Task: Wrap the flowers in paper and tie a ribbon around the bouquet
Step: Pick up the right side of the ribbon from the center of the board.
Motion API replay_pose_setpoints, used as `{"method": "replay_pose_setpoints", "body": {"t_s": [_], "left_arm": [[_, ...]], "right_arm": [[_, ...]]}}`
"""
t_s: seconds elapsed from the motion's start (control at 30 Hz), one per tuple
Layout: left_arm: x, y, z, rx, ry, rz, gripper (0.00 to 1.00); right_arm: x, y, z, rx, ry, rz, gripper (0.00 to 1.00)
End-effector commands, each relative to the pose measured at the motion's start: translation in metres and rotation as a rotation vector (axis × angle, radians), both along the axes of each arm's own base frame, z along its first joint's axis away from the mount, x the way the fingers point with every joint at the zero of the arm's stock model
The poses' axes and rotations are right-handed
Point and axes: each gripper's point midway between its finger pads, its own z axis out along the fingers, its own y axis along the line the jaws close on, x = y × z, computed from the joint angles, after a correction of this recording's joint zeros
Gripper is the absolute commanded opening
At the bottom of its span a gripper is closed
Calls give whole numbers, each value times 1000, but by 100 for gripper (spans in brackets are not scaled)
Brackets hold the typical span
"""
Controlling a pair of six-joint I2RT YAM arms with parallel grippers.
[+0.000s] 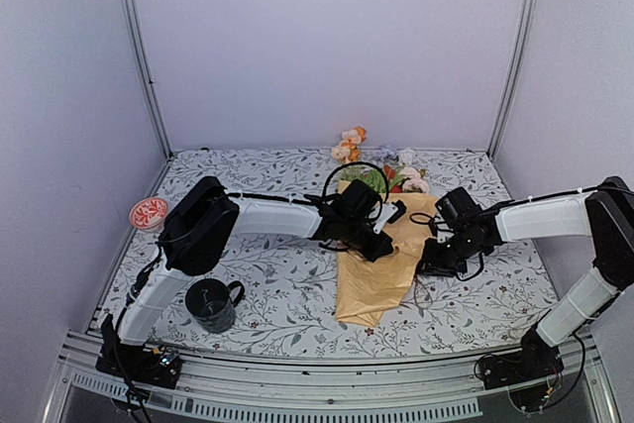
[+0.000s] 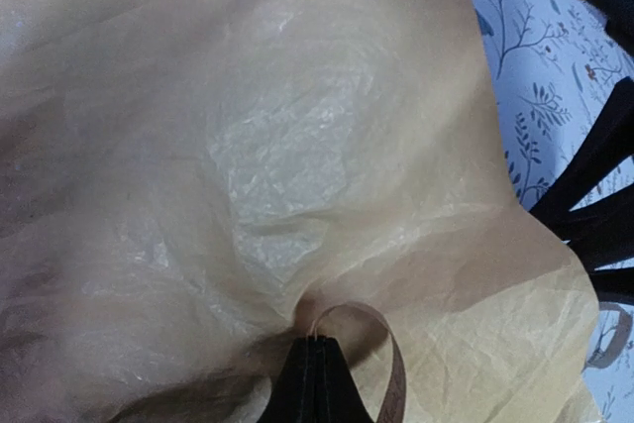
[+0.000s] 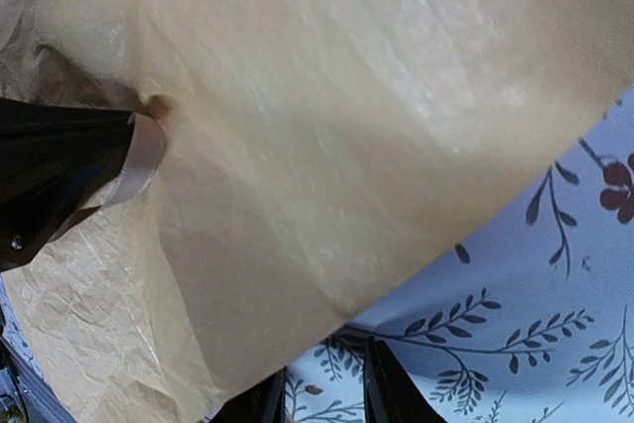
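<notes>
The bouquet lies in the middle of the table, its flowers (image 1: 400,179) poking out of the far end of the mustard-yellow paper (image 1: 371,284). My left gripper (image 2: 319,340) rests on the paper (image 2: 297,146), shut on the tan ribbon (image 2: 395,369), which loops out from the jaw tips and down to the right. In the right wrist view that same left gripper (image 3: 131,118) and ribbon (image 3: 145,151) show at the left edge. My right gripper (image 3: 325,398) hangs open just off the paper's (image 3: 347,96) right edge, with only tablecloth between its fingers.
A black mug (image 1: 211,304) stands near the left arm's base. A small red-and-white dish (image 1: 150,212) sits at the table's left edge. A few loose peach flower heads (image 1: 350,144) lie by the back wall. Leaf-printed tablecloth (image 3: 515,274) covers the table.
</notes>
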Motion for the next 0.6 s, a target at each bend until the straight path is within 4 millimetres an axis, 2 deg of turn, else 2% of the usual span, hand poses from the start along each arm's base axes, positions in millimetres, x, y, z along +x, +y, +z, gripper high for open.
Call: {"method": "replay_pose_setpoints", "body": {"t_s": [0.0, 0.13, 0.33, 0.57], "left_arm": [[-10, 26, -36, 128, 81, 11, 0], [-10, 27, -38, 132, 82, 11, 0], [-10, 26, -40, 133, 83, 11, 0], [-9, 27, -40, 135, 83, 15, 0]], "right_arm": [[20, 4, -2, -36, -38, -20, 27], [23, 3, -6, -61, -31, -20, 27], [29, 9, 4, -76, -71, -9, 28], [35, 12, -16, -165, -77, -2, 29]]}}
